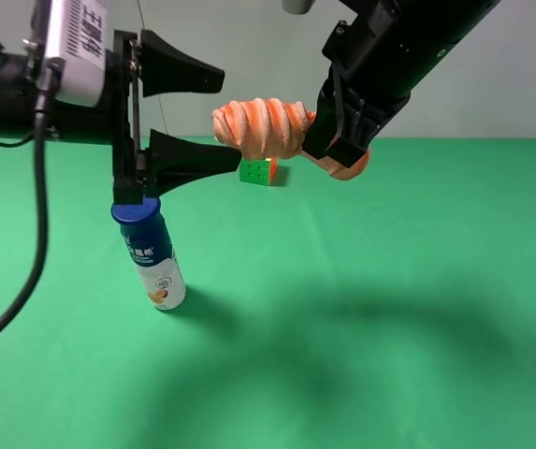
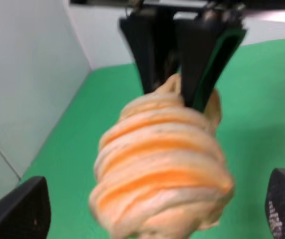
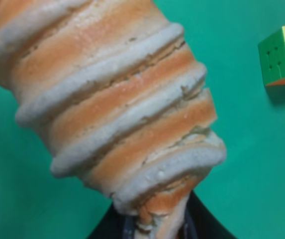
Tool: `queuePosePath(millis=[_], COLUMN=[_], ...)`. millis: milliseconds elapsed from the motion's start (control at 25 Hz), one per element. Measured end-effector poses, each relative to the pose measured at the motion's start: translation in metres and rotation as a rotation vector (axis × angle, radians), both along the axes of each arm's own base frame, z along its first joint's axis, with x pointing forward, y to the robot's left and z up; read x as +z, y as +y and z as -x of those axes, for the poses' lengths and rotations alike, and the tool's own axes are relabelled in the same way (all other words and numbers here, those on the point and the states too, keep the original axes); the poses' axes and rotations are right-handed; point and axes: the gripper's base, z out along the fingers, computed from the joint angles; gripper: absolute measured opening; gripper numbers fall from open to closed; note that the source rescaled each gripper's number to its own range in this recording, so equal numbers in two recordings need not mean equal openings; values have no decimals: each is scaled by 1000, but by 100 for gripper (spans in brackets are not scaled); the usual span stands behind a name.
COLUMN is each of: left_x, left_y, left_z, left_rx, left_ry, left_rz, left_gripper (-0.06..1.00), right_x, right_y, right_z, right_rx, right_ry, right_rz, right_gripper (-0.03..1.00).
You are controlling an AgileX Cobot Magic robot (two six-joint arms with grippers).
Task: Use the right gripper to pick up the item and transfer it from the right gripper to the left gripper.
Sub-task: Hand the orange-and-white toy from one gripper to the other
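Roll (image 1: 263,126), held aloft at upper centre of the high view, was clamped near its right end between the jaws of the right gripper (image 1: 335,142). Left gripper (image 1: 227,118), upper left, had its fingers (image 1: 183,75) wide apart about the roll's free end; contact was unclear. Bottle (image 1: 155,267) stood at lower left; cube (image 1: 258,171) lay behind, on green table (image 1: 389,327).

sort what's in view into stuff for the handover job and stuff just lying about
For the job:
bread roll, held in the air
right gripper, shut on the roll
left gripper, open at the roll's free end

Just lying about:
white bottle with a blue cap, standing on the green table
puzzle cube, on the table behind the roll
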Motion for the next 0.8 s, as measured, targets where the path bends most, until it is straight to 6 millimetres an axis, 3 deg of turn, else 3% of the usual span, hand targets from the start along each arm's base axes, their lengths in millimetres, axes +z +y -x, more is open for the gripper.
queuePosePath(millis=[400, 600, 800], left_x=[-14, -7, -9], left_y=[-10, -27, -29], left_z=[-4, -8, -12], left_rx=[-41, -84, -77], left_ry=[16, -23, -19], left_rz=[-5, -4, -10], left_gripper=[100, 100, 100], right_x=[0, 0, 0], right_y=[0, 0, 0], right_z=[0, 0, 0], right_rx=[0, 0, 1], right_ry=[1, 3, 5], right_rz=[-1, 1, 3], right_gripper=[0, 0, 0])
